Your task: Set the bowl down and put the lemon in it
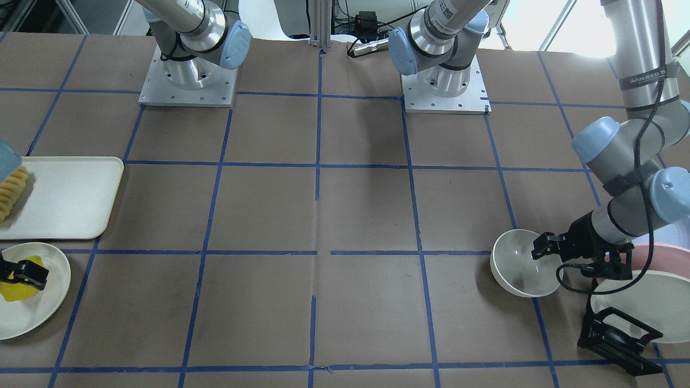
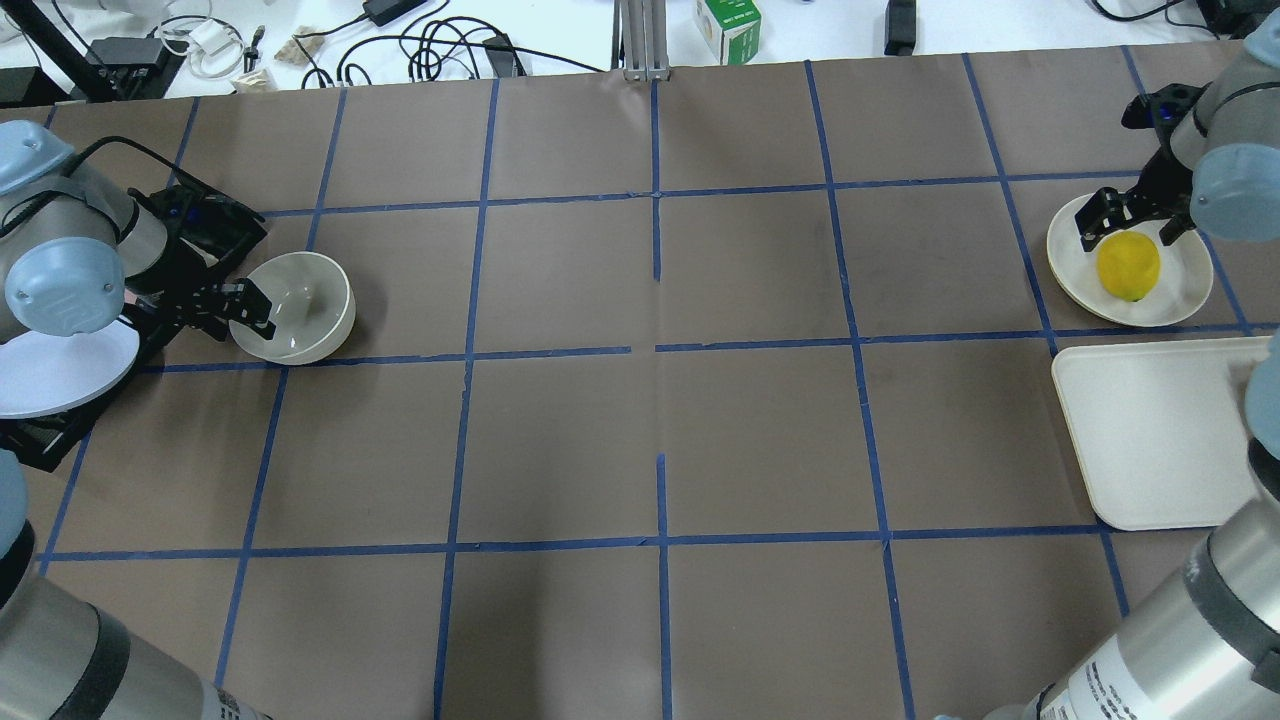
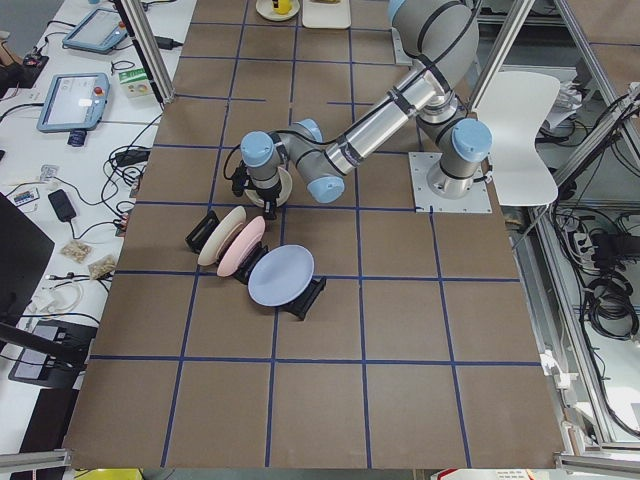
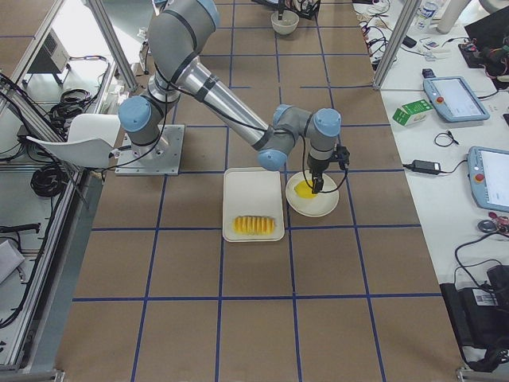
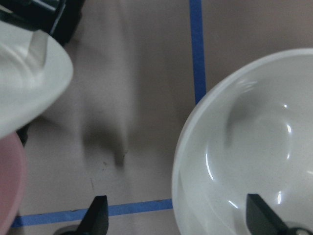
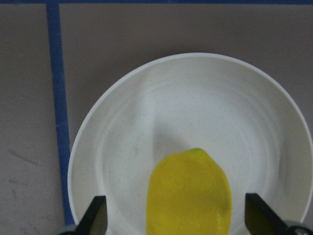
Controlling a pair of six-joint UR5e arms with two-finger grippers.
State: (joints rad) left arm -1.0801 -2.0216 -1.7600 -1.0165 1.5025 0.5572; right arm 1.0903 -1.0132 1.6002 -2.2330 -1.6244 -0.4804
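Neither step was done: left gripper (image 2: 252,312) gaped astride the bowl (image 2: 312,298) at nine o'clock; right gripper (image 6: 176,218), open, apparently flanked the lemon (image 6: 190,191).

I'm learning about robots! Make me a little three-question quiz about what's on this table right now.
1. True or false: the lemon already lies in the bowl.
2. On the left tool, where do the two fingers stand? A) one inside the bowl, one outside it B) both inside the bowl C) both far from the bowl
3. Fill in: the right tool is open, with one finger on each side of the ____.

Key: 1. False. It lies on the flat cream plate. 2. A. 3. lemon.
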